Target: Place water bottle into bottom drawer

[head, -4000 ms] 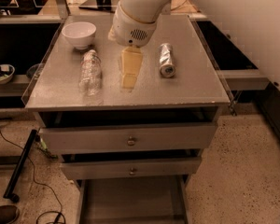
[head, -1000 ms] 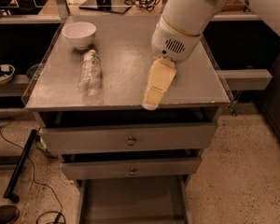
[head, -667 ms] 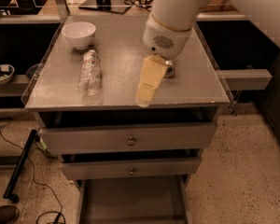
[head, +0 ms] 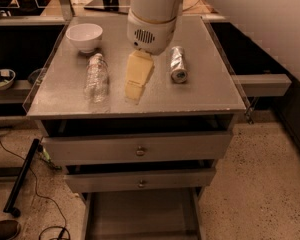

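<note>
The water bottle [head: 96, 78], clear crinkled plastic with a white cap, lies on its side on the left half of the cabinet top [head: 210, 91]. My gripper [head: 136, 79] hangs below the white wrist over the middle of the top, just right of the bottle and apart from it, holding nothing that I can see. The bottom drawer [head: 140, 211] is pulled open at the foot of the cabinet, with its flat grey floor showing and nothing visible in it.
A silver can [head: 177, 64] lies right of the gripper. A white bowl [head: 84, 36] stands at the back left of the top. Two upper drawers with round knobs [head: 140, 150] stick out slightly. Cables and a black bar lie on the floor at left.
The gripper has swung left from the right front of the cabinet top to the middle, closer to the bottle. The bottle, can and bowl have not moved.
</note>
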Motion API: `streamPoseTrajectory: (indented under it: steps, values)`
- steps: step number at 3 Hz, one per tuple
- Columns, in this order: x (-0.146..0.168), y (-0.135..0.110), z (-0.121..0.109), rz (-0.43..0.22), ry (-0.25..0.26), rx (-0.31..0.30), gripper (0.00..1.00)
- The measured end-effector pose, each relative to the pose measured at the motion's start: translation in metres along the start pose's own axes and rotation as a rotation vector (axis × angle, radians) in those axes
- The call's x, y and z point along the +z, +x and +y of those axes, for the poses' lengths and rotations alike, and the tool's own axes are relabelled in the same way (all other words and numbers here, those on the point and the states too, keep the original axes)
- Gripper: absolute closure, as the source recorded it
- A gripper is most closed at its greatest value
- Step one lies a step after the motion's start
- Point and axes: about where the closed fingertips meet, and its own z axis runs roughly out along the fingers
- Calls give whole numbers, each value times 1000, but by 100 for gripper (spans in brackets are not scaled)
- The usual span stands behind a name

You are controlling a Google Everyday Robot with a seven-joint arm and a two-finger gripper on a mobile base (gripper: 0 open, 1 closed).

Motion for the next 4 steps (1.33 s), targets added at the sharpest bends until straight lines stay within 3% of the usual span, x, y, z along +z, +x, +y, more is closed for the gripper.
streamPoseTrajectory:
  steps: [1,2,3,4]
  values:
    - [2,-8,0,-3,10,-2,0]
    - [0,-58,-4,-22,45,-40,0]
    - [2,-61,-6,-31,46,-41,0]
    - [11,-63,-13,32,54,2,0]
